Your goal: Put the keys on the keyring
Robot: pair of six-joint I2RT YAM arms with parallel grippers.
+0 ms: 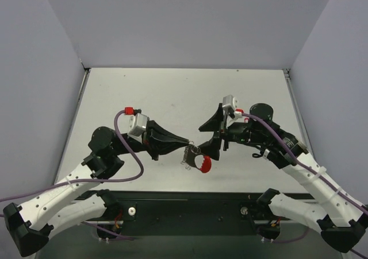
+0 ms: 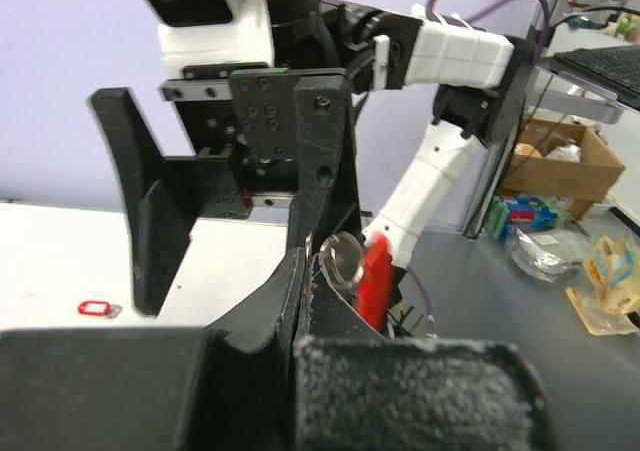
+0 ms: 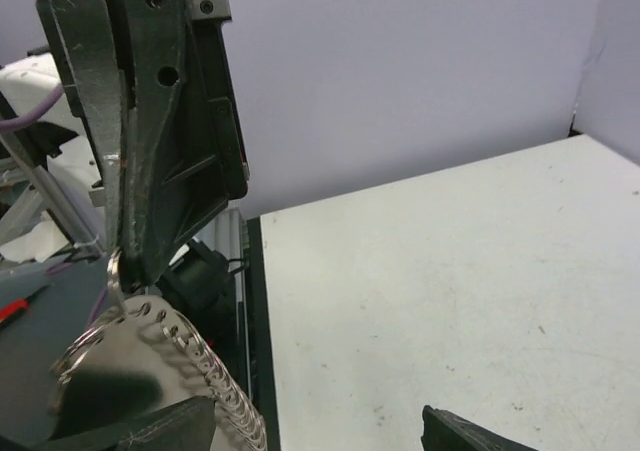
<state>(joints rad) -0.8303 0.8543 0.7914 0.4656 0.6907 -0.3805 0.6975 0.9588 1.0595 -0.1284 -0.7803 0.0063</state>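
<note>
close to the near edge of the table [image 1: 144, 92] sit the bases of the left arm [image 1: 63, 190] and the right arm [image 1: 322, 184], both white and black. a bit further in, the left gripper [image 1: 188, 142] points to the right. its two fingers are pressed tight together, pinching the keyring [image 1: 196, 159]. the keyring hangs from the tip of those fingers, up off the table. it has a bright red curved part on its near right side, and a silver part with little rings and a coil. facing it is the right gripper [image 1: 202, 142], which points to the left. its fingers are spread wide apart and hold nothing. one finger is on the far side of the left gripper's tip. the other is on the near side, just beside the red part of the keyring, and i cannot tell if it touches. in the left wrist view a tiny key [image 2: 95, 309] with a red tag lies flat on the white table, past the right gripper's fingers and well apart from the keyring. further back the table is white with small dark marks, and pale purple walls [image 1: 184, 23] stand behind it and at both sides.
</note>
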